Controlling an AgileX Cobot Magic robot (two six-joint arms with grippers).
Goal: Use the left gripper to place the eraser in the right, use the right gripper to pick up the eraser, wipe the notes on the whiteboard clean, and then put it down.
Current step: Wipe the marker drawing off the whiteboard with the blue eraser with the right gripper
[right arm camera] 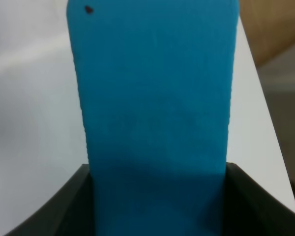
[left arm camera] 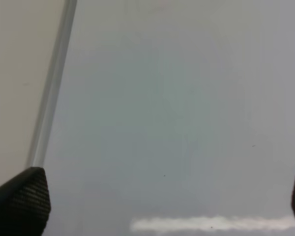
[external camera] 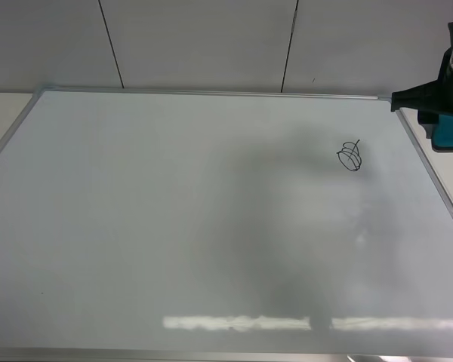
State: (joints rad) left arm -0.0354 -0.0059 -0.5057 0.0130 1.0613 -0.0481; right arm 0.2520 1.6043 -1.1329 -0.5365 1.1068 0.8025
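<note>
right claw [external camera: 447, 124]: clamped on the eraser, by the whiteboard's [external camera: 174, 211] upper right corner.
eraser [external camera: 451, 138]: gripped between both claw fingers, protruding past the tips, seen just outside the whiteboard's edge.
notes [external camera: 349, 156]: unwiped, left of eraser, apart.
left claw [left arm camera: 160, 199]: spread wide, nothing held, over whiteboard near its edge.

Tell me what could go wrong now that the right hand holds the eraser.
1. The eraser sticks far out of the right hand; pressing down might tilt it in the grip.
2. It hangs beyond the frame of the whiteboard, so a low approach could catch the rim.
3. The notes are small; a stroke may miss part.
</note>
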